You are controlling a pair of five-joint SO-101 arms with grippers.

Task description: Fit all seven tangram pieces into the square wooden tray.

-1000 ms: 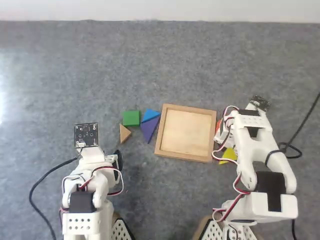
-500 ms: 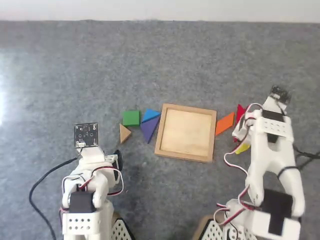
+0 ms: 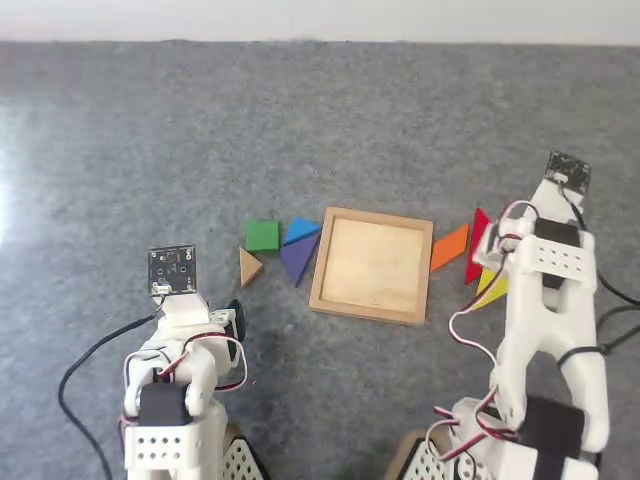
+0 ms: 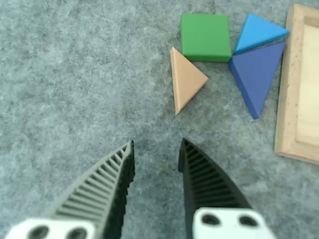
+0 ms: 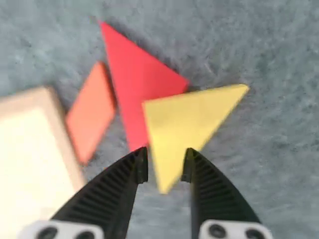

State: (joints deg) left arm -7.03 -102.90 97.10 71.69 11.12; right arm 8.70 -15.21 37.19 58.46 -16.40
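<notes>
High view | 7 pieces (image 3: 262, 236) | 1 tray (image 3: 322, 268) | left pincer (image 4: 157, 143) released | right pincer (image 5: 165, 150) above triangle (image 5: 189, 117)

Grey mottled felt mat (image 3: 150, 130) right across the table: it lies under the left gripper (image 4: 157, 143) and spreads ahead of it and off to both sides, its fibres speckled light and dark. The same mat is beneath the right gripper (image 5: 165, 150), showing ahead of it and to either side. From the high view, well beyond both grippers, the mat ends in a straight far edge with a plain white strip (image 3: 320, 20) behind it. Far out to the left gripper's left, a pale patch of glare (image 3: 8, 190) sits on the mat.
</notes>
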